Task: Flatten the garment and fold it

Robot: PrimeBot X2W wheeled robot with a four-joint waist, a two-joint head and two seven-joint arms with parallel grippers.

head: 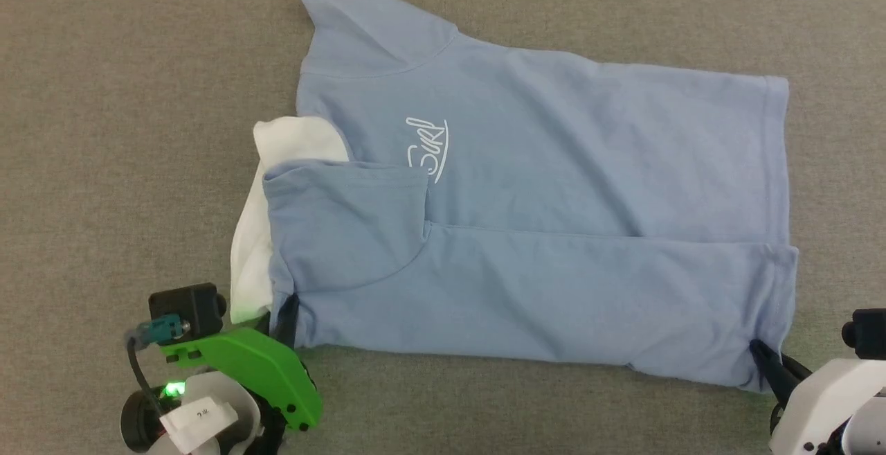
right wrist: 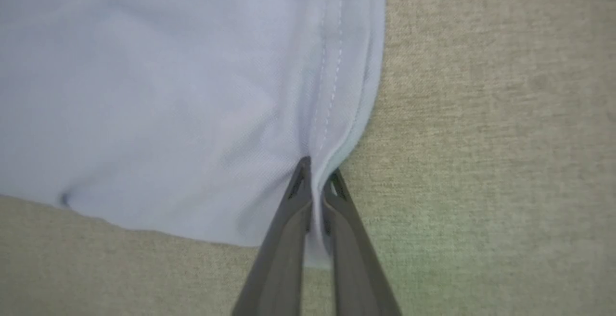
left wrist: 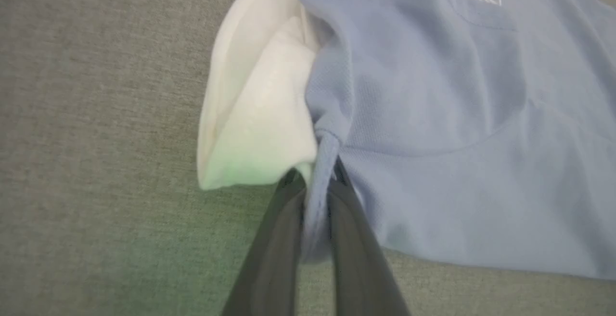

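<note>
The garment lies sideways across the middle of the head view, a soft, light blue knit T-shirt with its neck end at the left and its hem at the right. Its lower long edge is folded up over the body, leaving a straight crease running left to right. One short sleeve points to the upper left in a blunt triangle; the other sleeve lies doubled over the chest. A white inner panel bulges from the neck opening in rounded folds, and thin white cursive script sits just right of it. The hem shows a stitched double line.

At the lower left, the left gripper has its dark tapered jaws closed on a bunched ridge of blue cloth beside the white panel; the left wrist view shows the fabric pinched between them. At the lower right, the right gripper has its jaws clamped on the hem corner, the cloth puckering between them.

A glossy green housing sits behind the left gripper. Everything rests on a desk covered in grey-tan, coarse woven fabric.
</note>
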